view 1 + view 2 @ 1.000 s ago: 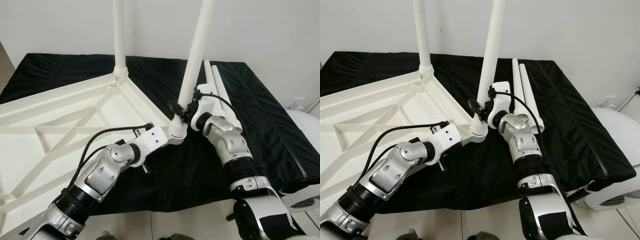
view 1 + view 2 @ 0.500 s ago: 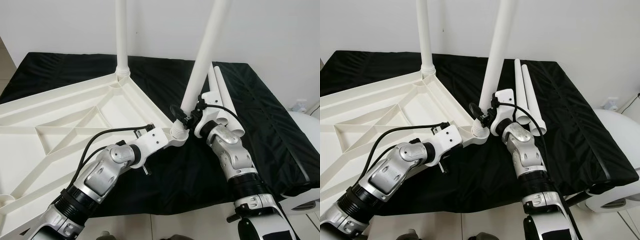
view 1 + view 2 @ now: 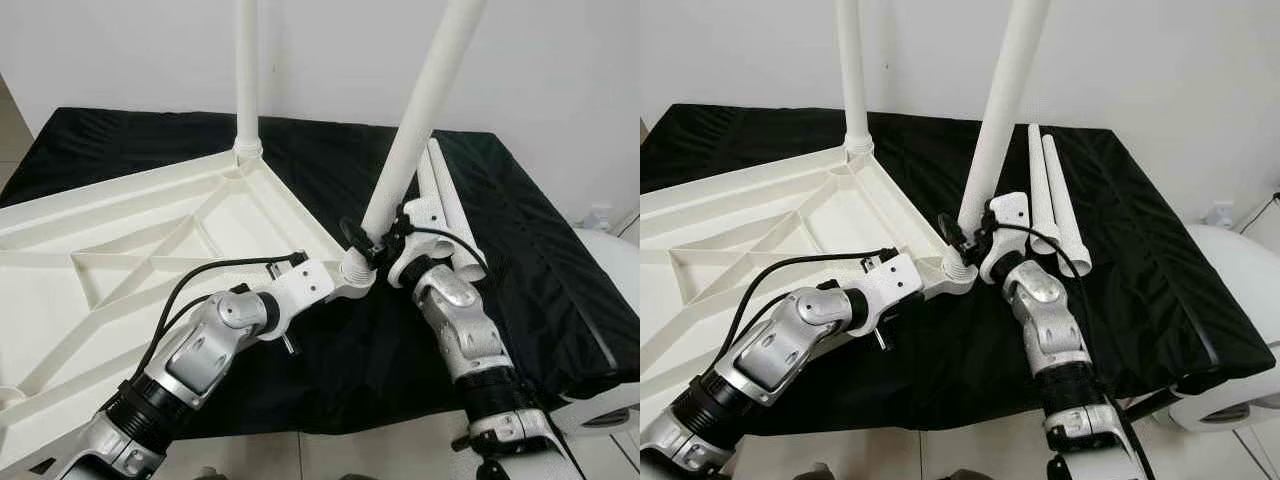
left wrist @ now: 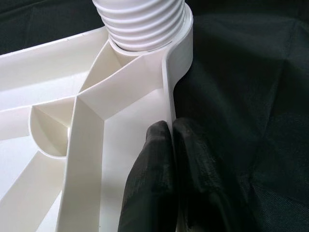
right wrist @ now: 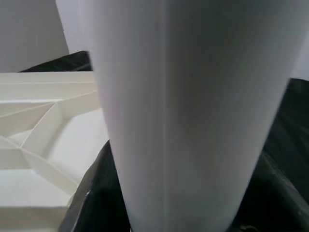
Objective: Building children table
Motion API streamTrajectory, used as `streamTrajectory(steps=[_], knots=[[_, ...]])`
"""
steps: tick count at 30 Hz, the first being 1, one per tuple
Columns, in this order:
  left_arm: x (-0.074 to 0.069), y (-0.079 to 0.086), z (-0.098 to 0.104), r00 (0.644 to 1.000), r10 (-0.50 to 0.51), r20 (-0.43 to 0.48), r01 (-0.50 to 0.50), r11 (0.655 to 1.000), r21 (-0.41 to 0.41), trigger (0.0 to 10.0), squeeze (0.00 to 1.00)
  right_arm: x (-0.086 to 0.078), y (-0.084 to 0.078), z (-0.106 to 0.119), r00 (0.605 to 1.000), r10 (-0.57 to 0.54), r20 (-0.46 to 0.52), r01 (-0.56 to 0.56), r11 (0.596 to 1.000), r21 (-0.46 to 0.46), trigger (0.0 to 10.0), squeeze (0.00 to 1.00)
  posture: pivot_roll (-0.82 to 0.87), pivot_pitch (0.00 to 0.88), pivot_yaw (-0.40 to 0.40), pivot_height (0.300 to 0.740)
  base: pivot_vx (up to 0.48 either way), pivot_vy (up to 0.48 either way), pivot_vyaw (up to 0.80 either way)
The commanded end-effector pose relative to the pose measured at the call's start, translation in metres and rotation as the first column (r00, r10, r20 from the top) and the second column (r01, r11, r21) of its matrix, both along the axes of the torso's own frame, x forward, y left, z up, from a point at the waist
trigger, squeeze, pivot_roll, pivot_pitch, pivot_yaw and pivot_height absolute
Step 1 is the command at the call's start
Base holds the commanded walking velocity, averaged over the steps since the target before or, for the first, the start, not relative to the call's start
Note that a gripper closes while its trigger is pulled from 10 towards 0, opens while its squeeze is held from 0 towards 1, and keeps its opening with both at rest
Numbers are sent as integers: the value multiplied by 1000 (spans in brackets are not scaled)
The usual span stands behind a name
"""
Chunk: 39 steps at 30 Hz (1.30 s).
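The white table top (image 3: 120,230) lies upside down on a black cloth, ribs facing up. One white leg (image 3: 245,80) stands upright in its far corner. A second leg (image 3: 420,110) sits with its threaded end (image 4: 140,24) in the near corner socket (image 3: 352,270) and leans to the right. My right gripper (image 3: 368,238) is shut around this leg just above the socket, and the leg (image 5: 183,111) looms close in the right wrist view. My left gripper (image 3: 335,287) is shut on the top's rim beside the socket, its black fingers (image 4: 154,164) pinching the rim wall.
Two spare white legs (image 3: 447,205) lie side by side on the black cloth (image 3: 540,250) to the right of my right arm. A white rounded object (image 3: 1240,270) stands off the cloth's right edge. A white wall is close behind. Tiled floor shows at the near edge.
The leg held by my right gripper has tipped further to the right, its foot staying at the corner socket. My left gripper keeps its hold on the rim.
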State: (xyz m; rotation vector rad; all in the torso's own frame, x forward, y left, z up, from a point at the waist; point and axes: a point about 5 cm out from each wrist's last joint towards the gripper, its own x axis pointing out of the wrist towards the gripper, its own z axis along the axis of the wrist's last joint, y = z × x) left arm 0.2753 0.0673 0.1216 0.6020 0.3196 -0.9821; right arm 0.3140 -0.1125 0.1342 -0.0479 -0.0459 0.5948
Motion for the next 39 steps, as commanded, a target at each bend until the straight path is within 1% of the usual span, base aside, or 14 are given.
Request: streamTrajectory(steps=[1, 5, 9, 11, 20, 23, 29, 31, 36, 37, 39], knots=[[3, 6, 3, 999, 30, 34, -31, 999, 28, 10000, 0, -21, -1, -59, 967, 10, -254, -31, 996, -79, 10000, 0, 60, 7, -71, 740, 0, 0, 0], [3, 7, 3, 999, 29, 34, -30, 999, 29, 10000, 0, -22, -2, -61, 964, -4, -266, -14, 998, -64, 10000, 0, 60, 8, -68, 740, 0, 0, 0], [3, 7, 4, 999, 26, 34, -27, 999, 31, 10000, 0, -16, -9, -65, 950, -81, -300, 68, 996, -53, 10000, 0, 61, 6, -64, 740, 0, 0, 0], [3, 7, 4, 999, 26, 34, -27, 999, 31, 10000, 0, -16, -9, -65, 950, -81, -300, 68, 996, -53, 10000, 0, 61, 6, -64, 740, 0, 0, 0], [4, 7, 5, 999, 22, 37, -24, 999, 34, 10000, 0, 1, -10, -57, 942, -125, -311, 122, 992, -31, 10000, 0, 65, 7, -59, 740, 0, 0, 0], [4, 7, 5, 999, 22, 37, -23, 999, 34, 10000, 0, 2, -10, -56, 943, -131, -307, 127, 991, -33, 10000, 0, 67, 8, -60, 740, 0, 0, 0], [3, 8, 6, 999, 27, 39, -28, 999, 33, 10000, 0, 2, -8, -58, 941, -134, -310, 128, 991, -37, 10000, 0, 74, 12, -67, 740, 0, 0, 0], [3, 8, 7, 999, 33, 41, -34, 999, 29, 10000, 0, -1, -6, -59, 943, -138, -303, 135, 990, -32, 10000, 0, 73, 14, -69, 740, 0, 0, 0], [3, 8, 8, 999, 33, 42, -34, 999, 26, 10000, 0, -3, -5, -58, 944, -152, -294, 152, 988, -23, 10000, 0, 72, 14, -69, 740, 0, 0, 0], [3, 7, 9, 998, 33, 44, -34, 999, 21, 10000, 0, -3, -4, -56, 944, -193, -266, 197, 980, -12, 10000, 0, 68, 19, -68, 740, 0, 0, 0], [3, 7, 9, 998, 33, 44, -34, 999, 21, 10000, 0, -3, -4, -56, 944, -193, -266, 197, 980, -12, 10000, 0, 68, 19, -68, 740, 0, 0, 0]])
